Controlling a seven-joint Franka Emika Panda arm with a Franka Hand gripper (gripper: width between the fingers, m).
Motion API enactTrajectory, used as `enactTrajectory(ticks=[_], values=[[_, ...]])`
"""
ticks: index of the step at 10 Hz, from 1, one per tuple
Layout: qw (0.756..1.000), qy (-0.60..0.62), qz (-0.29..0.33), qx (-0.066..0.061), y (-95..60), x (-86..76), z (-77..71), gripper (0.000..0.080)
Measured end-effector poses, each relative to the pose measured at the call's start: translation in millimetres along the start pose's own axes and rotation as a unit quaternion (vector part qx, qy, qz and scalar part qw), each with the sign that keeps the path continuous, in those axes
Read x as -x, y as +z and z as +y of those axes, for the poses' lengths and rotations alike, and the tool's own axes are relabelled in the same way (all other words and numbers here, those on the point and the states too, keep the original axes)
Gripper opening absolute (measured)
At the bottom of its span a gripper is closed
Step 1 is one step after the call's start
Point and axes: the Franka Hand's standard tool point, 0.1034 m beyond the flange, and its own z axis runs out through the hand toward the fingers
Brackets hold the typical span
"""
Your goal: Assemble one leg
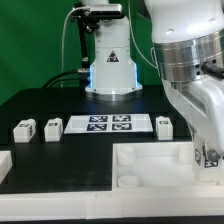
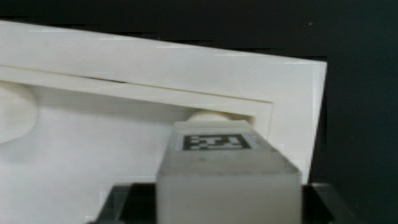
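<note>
Well, the gripper [image 1: 207, 153] is low at the exterior view's right, over the near right corner of the white tray piece [image 1: 150, 160]. It's clamped on one leg [image 1: 210, 155], w/ the leg's black & white tag facing out. In the wrist view the gripper [image 2: 221, 198] has its dark fingers [image 2: 128, 205] tight on both sides of the leg [image 2: 219, 160]. The leg's tip is right at the raised edge of the white tray piece [image 2: 107, 150], near a round socket [image 2: 15, 110]. Can't tell if the tip touches it. Three other legs [image 1: 22, 129] sit on the black table [image 1: 40, 105]: two on the exterior view's left of the marker board [image 1: 110, 124], one just beside its right end.
</note>
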Motion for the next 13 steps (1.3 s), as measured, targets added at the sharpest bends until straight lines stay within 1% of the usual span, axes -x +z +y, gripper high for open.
enactTrajectory(ticks=[1,2,3,4,5,6,7,8,10,11,12,13], values=[[1.000,-0.011,0.000,0.001,0.7,0.2,0.2,0.0390],[0.999,-0.038,0.000,0.001,1.1,0.2,0.4,0.0529],[0.995,-0.104,0.003,0.000,3.2,0.9,1.5,0.0611],[0.986,-0.168,0.004,0.003,3.8,2.3,3.4,0.0611],[0.971,-0.240,0.013,0.005,1.6,3.0,3.2,0.0642],[0.955,-0.296,0.012,0.007,2.8,1.8,3.6,0.0647],[0.937,-0.349,0.013,0.009,3.1,0.8,3.8,0.0647],[0.911,-0.412,0.012,0.009,3.2,1.6,3.8,0.0649],[0.811,-0.584,0.033,0.016,2.3,2.4,2.2,0.0649],[0.806,-0.591,0.035,0.013,3.1,2.0,1.7,0.0649],[0.817,-0.575,0.034,0.012,3.2,2.5,1.7,0.0601],[0.821,-0.570,0.034,0.011,3.3,2.5,1.7,0.0601]])
